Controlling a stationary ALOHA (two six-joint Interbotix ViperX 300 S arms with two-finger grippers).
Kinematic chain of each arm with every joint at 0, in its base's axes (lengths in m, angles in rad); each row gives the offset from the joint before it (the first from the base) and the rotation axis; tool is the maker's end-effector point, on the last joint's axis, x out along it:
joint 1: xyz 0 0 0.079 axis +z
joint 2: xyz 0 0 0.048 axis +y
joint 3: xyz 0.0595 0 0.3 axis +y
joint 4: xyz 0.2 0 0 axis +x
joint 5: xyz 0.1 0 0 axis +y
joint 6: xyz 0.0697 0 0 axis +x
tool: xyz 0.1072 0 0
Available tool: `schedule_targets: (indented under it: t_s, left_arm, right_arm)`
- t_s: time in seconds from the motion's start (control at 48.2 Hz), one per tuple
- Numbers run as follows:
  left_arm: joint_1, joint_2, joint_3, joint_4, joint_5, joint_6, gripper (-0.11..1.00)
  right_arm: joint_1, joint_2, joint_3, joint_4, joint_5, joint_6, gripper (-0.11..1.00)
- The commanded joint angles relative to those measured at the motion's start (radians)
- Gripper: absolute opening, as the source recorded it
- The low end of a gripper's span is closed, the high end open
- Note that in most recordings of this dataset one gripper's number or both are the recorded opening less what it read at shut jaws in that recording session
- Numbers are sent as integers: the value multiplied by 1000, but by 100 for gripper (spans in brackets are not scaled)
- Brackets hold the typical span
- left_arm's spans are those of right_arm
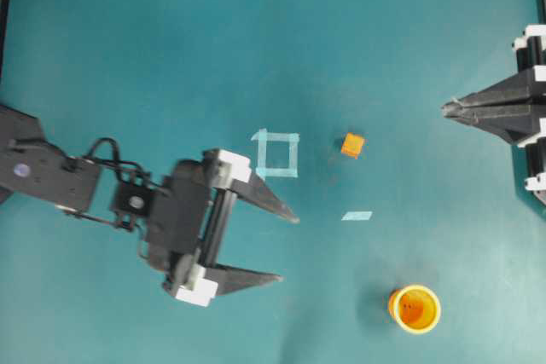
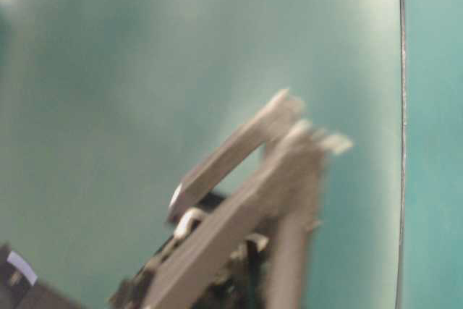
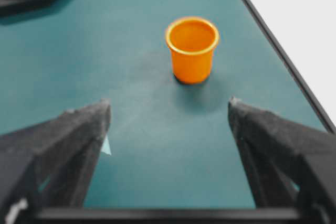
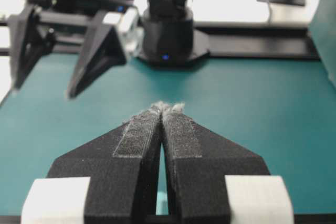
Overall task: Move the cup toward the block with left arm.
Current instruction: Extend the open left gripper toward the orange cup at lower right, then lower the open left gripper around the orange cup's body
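Observation:
The orange cup [image 1: 415, 309] stands upright near the front of the teal table, and shows ahead of the jaws in the left wrist view [image 3: 192, 50]. The tiny orange block [image 1: 352, 144] lies farther back, just right of a pale tape square. My left gripper [image 1: 288, 248] is wide open and empty, well left of the cup, with its fingers pointing right; the cup is a good way beyond its fingertips [image 3: 102, 109]. My right gripper [image 1: 445, 108] is shut and empty at the right edge; it shows in the right wrist view [image 4: 167, 107].
A pale tape square outline [image 1: 276, 153] and a short pale tape strip [image 1: 357, 216] are stuck on the table [image 1: 171, 57]. The table's black edge [image 3: 278, 51] runs right of the cup. The left arm's base [image 4: 167, 30] stands at the left end.

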State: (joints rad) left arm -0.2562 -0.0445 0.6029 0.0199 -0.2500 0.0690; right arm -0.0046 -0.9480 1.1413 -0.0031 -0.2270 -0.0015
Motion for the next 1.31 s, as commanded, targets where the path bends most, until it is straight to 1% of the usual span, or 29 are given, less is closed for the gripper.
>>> schedule_targets:
  t_s: [0.0,0.29,0.602,0.871,1.058,1.286]
  left_arm:
    - [-2,17,-52,3,3,-2,87]
    - [-3,132,-132,3,9,-12,87]
    - [-23,285,-238,2,9,-14,87]
    - [-26,336,-318,2,35,-15,87]
    - [-57,383,-367,-3,37,-15,87]
    - [-54,430,-414,-2,48,-12,87]
  right_arm:
    - [-2,5,-31,2,-3,2,0]
    - [-2,6,-31,0,-3,2,0]
    - [-2,8,-32,0,-3,2,0]
    - [-2,9,-32,0,-3,2,0]
    - [-2,11,-32,2,-3,0,0]
    - [-2,12,-32,0,0,0,0]
